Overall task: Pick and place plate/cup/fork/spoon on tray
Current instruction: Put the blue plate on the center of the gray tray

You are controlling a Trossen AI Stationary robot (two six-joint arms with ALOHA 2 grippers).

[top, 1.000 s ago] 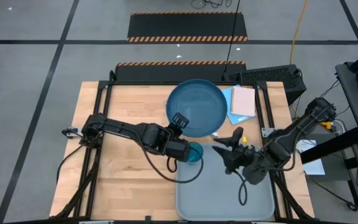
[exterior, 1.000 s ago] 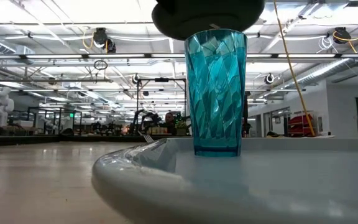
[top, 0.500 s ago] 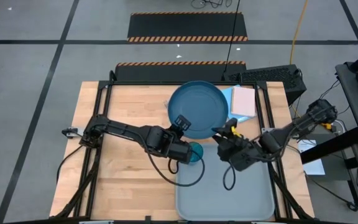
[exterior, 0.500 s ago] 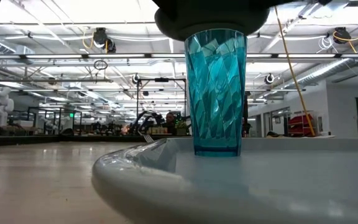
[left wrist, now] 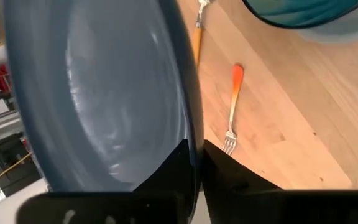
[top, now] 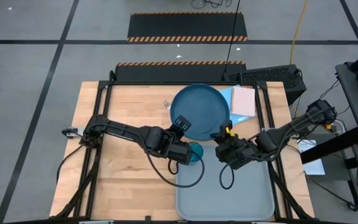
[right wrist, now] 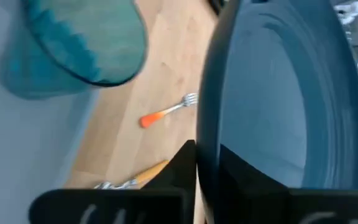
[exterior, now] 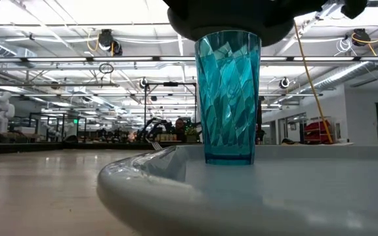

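Gripping plate [top: 199, 111] rim: left gripper [top: 180, 122], right gripper [top: 224, 132].

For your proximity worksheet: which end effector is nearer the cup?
Left. The left end effector grips the plate rim right beside the cup; the right end effector grips it farther across.

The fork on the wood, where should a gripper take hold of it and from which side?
Grip the fork at its orange handle, from straight above, fingers across its width. It lies flat on the wooden table, clear of the spoon, and the handle is thicker than the neck.
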